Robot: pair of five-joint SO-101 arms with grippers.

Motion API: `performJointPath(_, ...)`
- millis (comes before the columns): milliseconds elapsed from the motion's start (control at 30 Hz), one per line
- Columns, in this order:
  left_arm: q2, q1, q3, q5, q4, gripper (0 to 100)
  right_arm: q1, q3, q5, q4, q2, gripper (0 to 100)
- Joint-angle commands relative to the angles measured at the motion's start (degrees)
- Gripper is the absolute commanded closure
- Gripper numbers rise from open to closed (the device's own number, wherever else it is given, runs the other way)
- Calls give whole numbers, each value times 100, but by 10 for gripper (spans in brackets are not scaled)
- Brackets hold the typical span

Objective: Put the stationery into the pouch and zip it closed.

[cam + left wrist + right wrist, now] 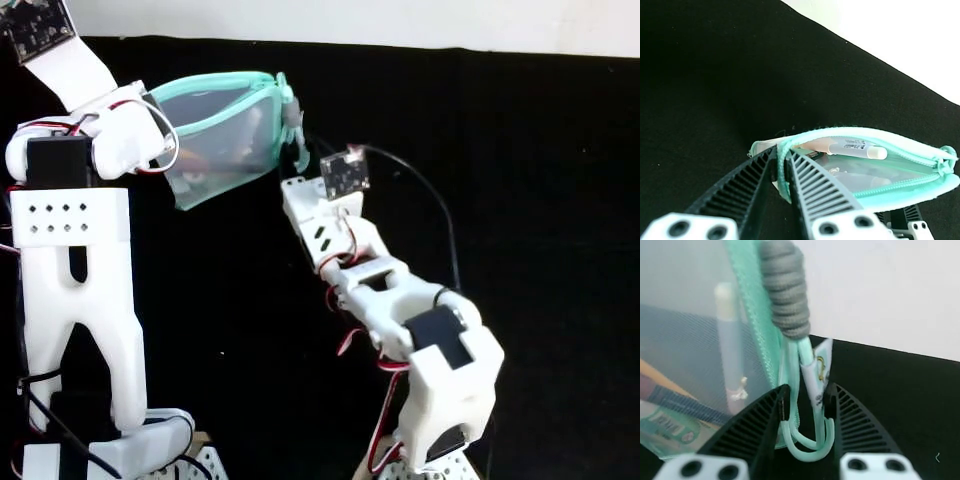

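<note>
Now: zipping | left tool (pixel 782 156) clamps pouch (pixel 900 186) end | right tool (pixel 807 396) pinches pull (pixel 795 360) | next: draw it along the open mouth

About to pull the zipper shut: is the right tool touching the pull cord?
Touching. Right wrist view shows the right tool closed on the mint pull cord.

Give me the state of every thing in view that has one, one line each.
left gripper: shut on the end of the pouch.
right gripper: shut on the zipper pull.
pouch: held up between the two grippers, mouth open.
zipper: unzipped along most of the mouth.
pen: inside the pouch.
</note>
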Motion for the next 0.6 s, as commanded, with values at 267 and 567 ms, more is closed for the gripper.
performJointPath(267,277,110,277,-9,9,992,444,-242,-9,-119,180,872)
performJointPath(567,277,110,295,-9,9,992,365,-365,-9,-127,207,872)
